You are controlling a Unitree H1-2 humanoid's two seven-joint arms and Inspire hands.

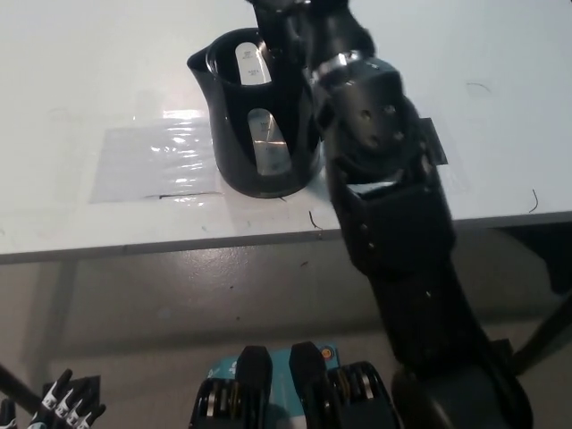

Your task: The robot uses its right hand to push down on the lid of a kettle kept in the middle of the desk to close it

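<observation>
A black kettle [259,134] stands in the middle of the white desk [80,80]. Its mouth is open, so I can see inside. Only a sliver of the raised lid [271,20] shows at the picture's top edge. My black right arm [384,188] comes up from the bottom right and crosses over the kettle's handle. The right hand [304,11] is at the top edge by the lid, mostly cut off, so its grip is unclear. My left hand [63,402] rests low at the bottom left corner, away from the desk.
A clear plastic sheet [147,161] is taped to the desk left of the kettle. A black tape patch [435,143] right of the kettle is mostly covered by my arm. The desk's front edge [179,243] runs across the middle, with grey floor below.
</observation>
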